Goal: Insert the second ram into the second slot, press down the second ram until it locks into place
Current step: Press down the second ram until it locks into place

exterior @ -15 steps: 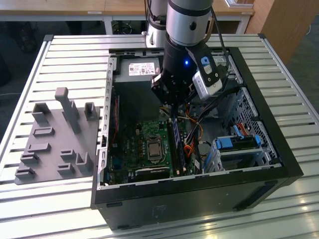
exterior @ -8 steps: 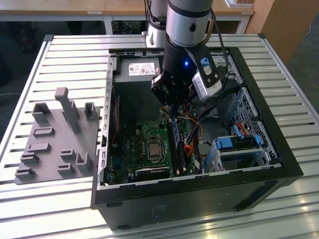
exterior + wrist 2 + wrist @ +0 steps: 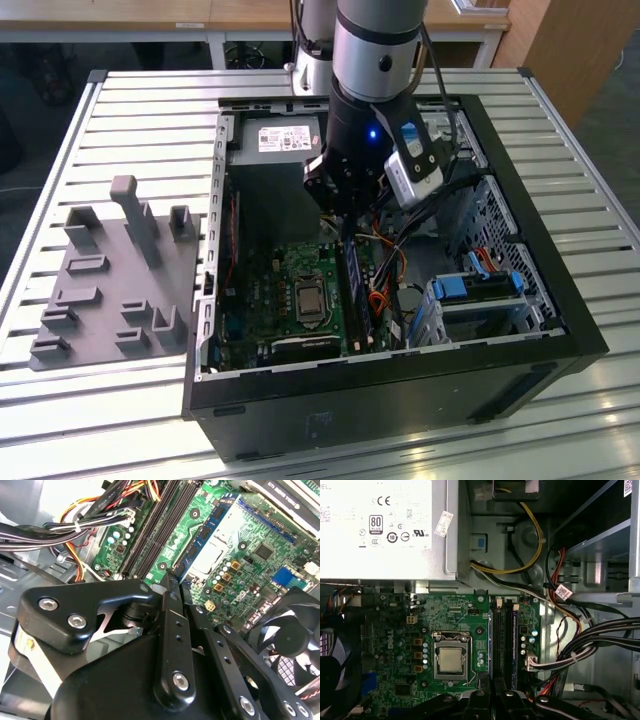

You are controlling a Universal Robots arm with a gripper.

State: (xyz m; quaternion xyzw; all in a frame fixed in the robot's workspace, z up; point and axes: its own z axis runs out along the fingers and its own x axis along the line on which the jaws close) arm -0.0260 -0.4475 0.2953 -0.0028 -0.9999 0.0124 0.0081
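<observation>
Gripper [image 3: 169,581] narrow, fingers drawn together, tips at the near end of the second ram [image 3: 204,534], which is held above the board, not yet in its slot. Pressing step still to come by my judgement; it calls for straight, even downward force. Counted: one gripper, one blue stick certain, dark slots [image 3: 157,530] alongside, number unclear.

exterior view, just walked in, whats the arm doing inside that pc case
A robot arm reaches down into an open PC case lying on a slatted table. In the second wrist view its gripper, closed, holds one end of a blue ram stick that is still above the board. The stick has not locked in yet.
</observation>
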